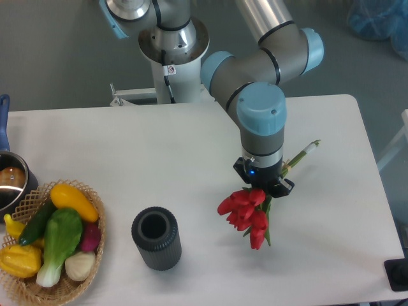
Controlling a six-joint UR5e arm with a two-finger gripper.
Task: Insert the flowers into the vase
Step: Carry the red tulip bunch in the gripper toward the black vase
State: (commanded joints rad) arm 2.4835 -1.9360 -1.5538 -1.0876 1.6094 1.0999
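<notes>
The flowers (245,213) are a bunch of red tulip buds with green stems; the stem ends stick out toward the upper right (306,150). My gripper (264,189) is shut on the stems just behind the buds and holds the bunch above the table, right of centre. The fingers are mostly hidden under the wrist. The vase (156,238), a dark grey ribbed cylinder with an open round mouth, stands upright near the front edge, well to the left of the flowers.
A wicker basket (94,248) with yellow, green and red toy vegetables sits at the front left. A metal pot (11,182) with a blue handle is at the left edge. The robot base (172,60) stands behind the table.
</notes>
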